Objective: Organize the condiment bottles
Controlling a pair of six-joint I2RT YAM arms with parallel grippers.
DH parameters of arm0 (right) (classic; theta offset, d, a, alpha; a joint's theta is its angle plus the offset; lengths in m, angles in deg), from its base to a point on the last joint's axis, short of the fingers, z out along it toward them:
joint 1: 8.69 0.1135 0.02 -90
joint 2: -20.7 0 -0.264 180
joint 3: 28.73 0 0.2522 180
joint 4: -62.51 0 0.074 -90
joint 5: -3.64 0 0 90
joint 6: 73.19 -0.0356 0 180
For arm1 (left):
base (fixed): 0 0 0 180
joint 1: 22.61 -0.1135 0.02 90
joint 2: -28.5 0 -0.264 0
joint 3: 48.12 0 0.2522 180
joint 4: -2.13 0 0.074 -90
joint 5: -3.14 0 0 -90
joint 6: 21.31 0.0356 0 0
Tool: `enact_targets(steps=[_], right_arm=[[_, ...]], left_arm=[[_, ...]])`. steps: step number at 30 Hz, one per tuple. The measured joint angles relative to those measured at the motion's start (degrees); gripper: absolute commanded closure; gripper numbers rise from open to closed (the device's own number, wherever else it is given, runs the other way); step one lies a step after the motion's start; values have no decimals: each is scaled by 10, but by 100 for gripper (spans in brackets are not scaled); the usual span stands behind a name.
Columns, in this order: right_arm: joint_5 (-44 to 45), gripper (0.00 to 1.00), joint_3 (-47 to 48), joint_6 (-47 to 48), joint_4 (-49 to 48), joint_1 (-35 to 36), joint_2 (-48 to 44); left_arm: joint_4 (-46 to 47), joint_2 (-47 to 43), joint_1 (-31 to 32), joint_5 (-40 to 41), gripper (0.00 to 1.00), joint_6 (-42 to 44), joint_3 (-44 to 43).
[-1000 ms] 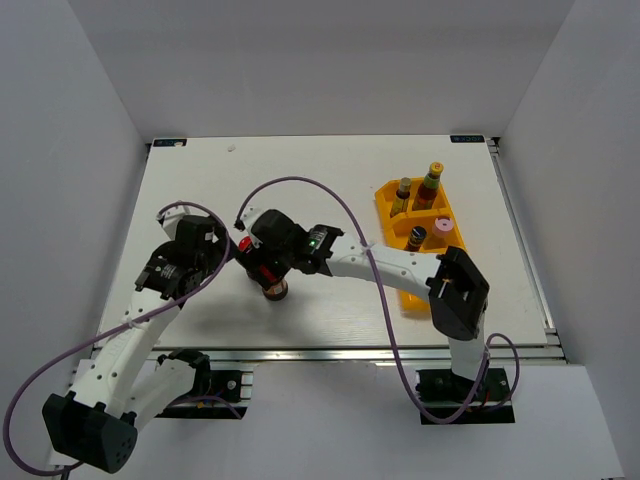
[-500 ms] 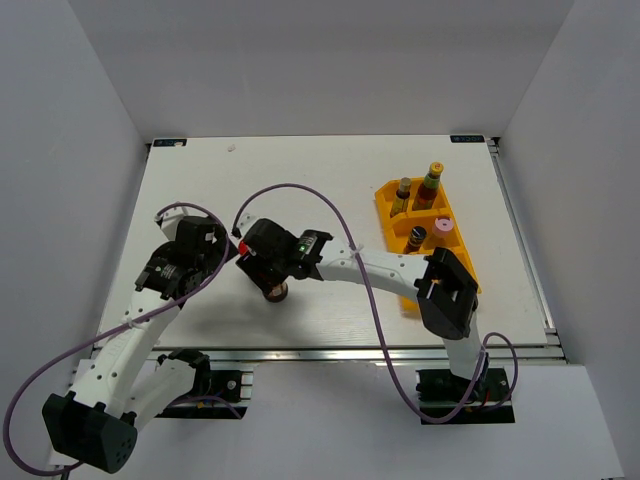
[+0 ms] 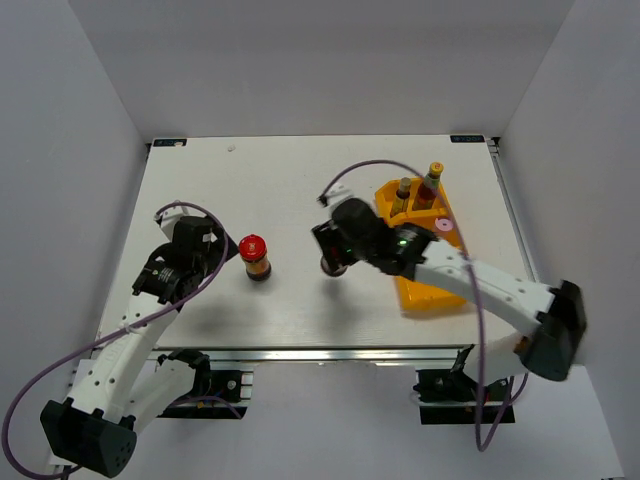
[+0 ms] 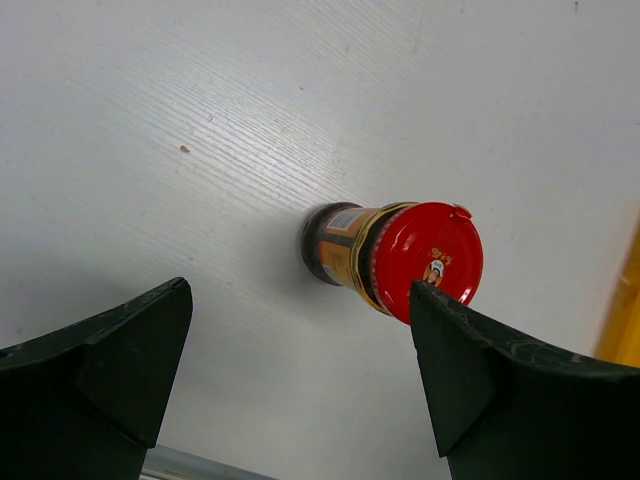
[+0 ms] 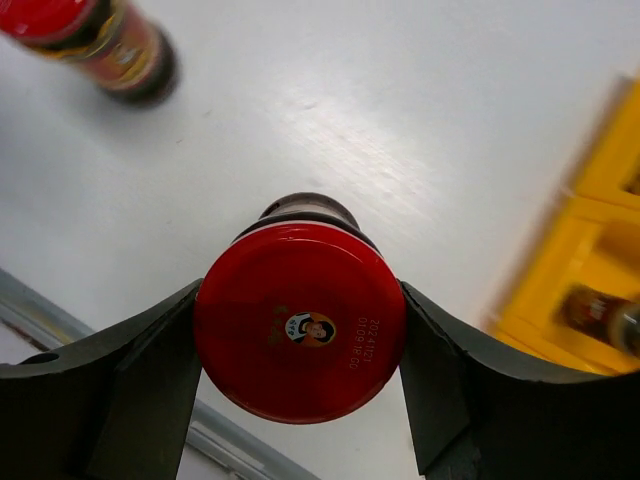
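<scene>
One squat red-lidded dark jar stands on the table; in the left wrist view it sits just ahead of my open, empty left gripper, which is to its left in the top view. My right gripper is shut on the second red-lidded jar, holding it mid-table left of the yellow tray. The slim brown bottle, the yellow-capped sauce bottle and the pink-capped bottle stand in the tray. The grey-topped shaker is hidden by the right arm.
The right arm stretches over the tray's near compartments. The tray lies to the right of the held jar in the right wrist view, and the other jar is at the upper left. The table's near metal edge runs along the front.
My right gripper has carried one red-lidded jar to the right, away from the other jar and toward the tray. The other jar now stands uncovered. The left arm has barely moved.
</scene>
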Motion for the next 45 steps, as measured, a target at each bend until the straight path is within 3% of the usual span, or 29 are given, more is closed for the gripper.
enact_targets(steps=[6,10,15,25,35,38,44,45], right_arm=[[19,82,-99,-35,12,-150,-199],[64,82,-134,-58,62,-250,-268],[99,85,-153,-81,128,-322,-314],[115,86,-183,-119,165,-407,-323],[50,83,-242,-115,119,-482,-273],[27,79,-259,-113,102,-488,-266],[5,63,-277,-113,75,-501,-251],[5,55,-277,-113,71,-501,-249]], left_arm=[[15,-1,0,-20,2,3,-4],[31,1,0,-30,2,5,-5],[46,10,0,-38,2,4,-6],[89,45,0,-47,2,-2,-11],[97,64,0,-50,2,-2,-12],[97,64,0,-50,2,-2,-12],[97,64,0,-50,2,-2,-12],[97,64,0,-50,2,-2,-12]])
